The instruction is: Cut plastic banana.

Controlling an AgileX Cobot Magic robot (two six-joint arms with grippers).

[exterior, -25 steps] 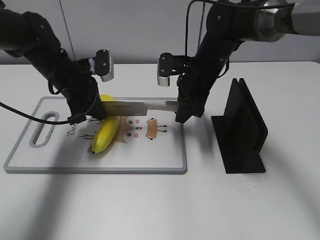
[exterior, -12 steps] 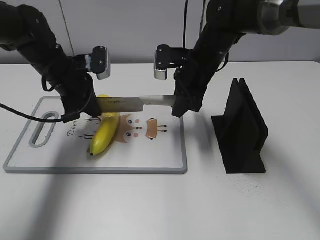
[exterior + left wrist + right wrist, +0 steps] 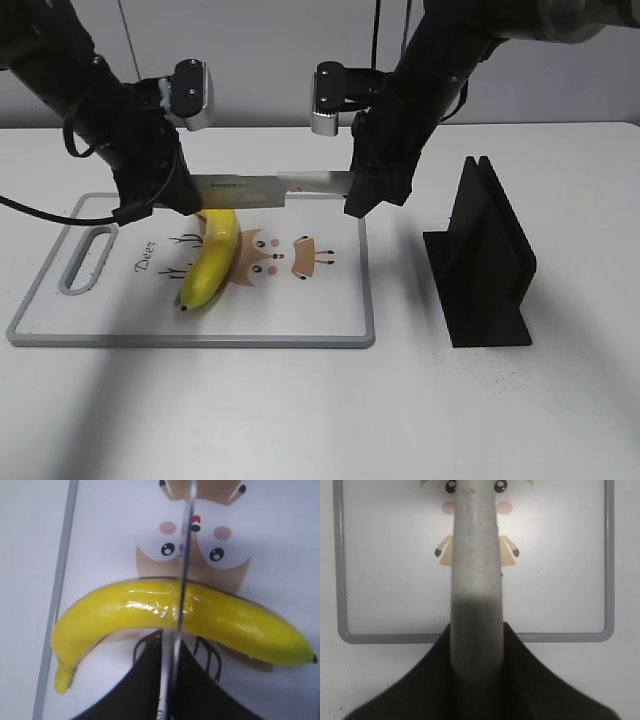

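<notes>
The table (image 3: 320, 420) is white, and the board (image 3: 300, 310) lies on it with a grey rim, a slot handle at its left end and a cartoon deer print (image 3: 270, 258) in the middle. Right of the board, apart from it and off to the right of the right fingers, stands a black holder (image 3: 488, 262).

The 2 arms reach in from the upper corners. The left gripper (image 3: 175, 195) is opening around the tip end of the knife (image 3: 265, 189), and the right gripper (image 3: 362, 195) is clamped on its pale handle (image 3: 474, 555), so the knife spans level between them, edge down. In the right wrist view the handle runs straight out from between the fingers toward the deer print.

The banana (image 3: 213, 258) lies on the board below the blade, nearer the left fingers than the right. From the left wrist view the blade (image 3: 179, 580) crosses the banana (image 3: 125, 615) near its middle, with the stem to the left and the dark tip to the right. In the exterior view the blade sits at the banana's upper end; whether it touches the skin cannot be told.
</notes>
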